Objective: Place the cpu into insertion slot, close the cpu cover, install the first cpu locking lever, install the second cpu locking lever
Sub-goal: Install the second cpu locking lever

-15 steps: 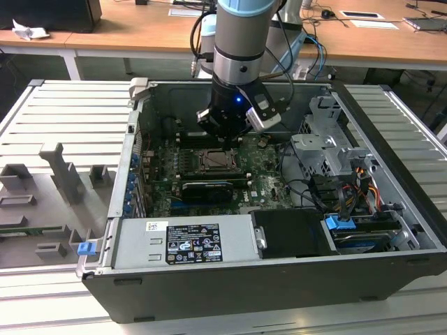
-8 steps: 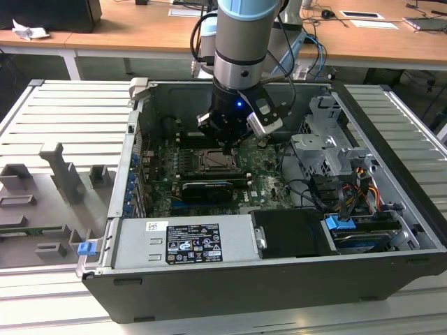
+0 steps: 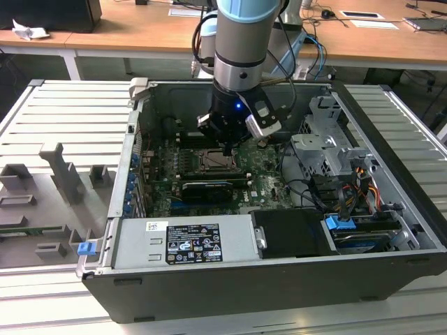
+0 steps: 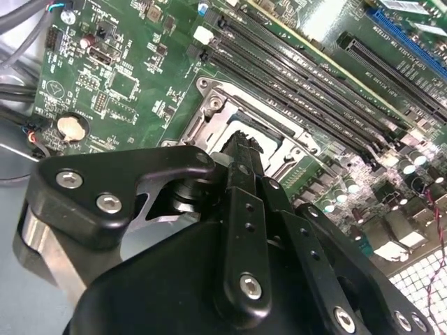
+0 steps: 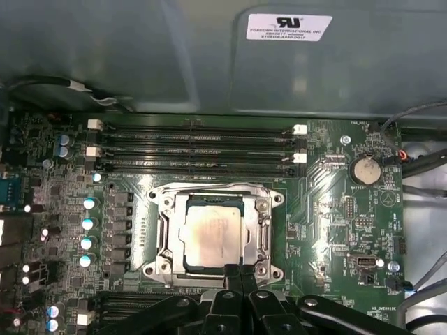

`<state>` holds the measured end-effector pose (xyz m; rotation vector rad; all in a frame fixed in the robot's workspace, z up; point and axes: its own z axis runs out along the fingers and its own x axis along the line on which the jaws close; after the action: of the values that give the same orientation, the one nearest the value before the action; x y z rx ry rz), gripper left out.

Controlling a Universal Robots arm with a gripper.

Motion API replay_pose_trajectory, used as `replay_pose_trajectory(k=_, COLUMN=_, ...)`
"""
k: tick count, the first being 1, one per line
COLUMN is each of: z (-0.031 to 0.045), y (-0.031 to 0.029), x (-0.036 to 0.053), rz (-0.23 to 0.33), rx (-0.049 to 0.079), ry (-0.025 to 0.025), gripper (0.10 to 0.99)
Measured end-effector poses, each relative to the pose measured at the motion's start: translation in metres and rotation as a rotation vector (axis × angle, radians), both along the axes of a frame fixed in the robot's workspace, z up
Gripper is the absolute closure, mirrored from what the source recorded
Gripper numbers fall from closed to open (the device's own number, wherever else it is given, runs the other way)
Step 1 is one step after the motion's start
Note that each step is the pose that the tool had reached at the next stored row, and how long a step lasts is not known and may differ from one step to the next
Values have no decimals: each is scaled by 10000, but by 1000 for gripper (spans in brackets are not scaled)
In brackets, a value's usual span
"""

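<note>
Over the open pc case | gripper [image 5: 241, 276] hung w/ fingers shut, empty, tips at socket edge | cpu [image 5: 209, 237] sat in insertion slot [image 5: 162, 262], cpu cover [image 5: 265, 234] down | chip prob. light, stiff, fragile; hold by edges.

A lab or workshop: open computer case [image 3: 279, 279] on metal bench [image 3: 63, 118], wooden desks [image 3: 140, 35] behind
</note>
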<state>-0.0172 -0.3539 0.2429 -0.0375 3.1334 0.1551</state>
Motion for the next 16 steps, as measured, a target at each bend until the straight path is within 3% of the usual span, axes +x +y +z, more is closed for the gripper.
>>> replay_pose_trajectory(k=16, z=-65, y=-224, x=-15, rz=-10, rx=69, ry=0, gripper=980)
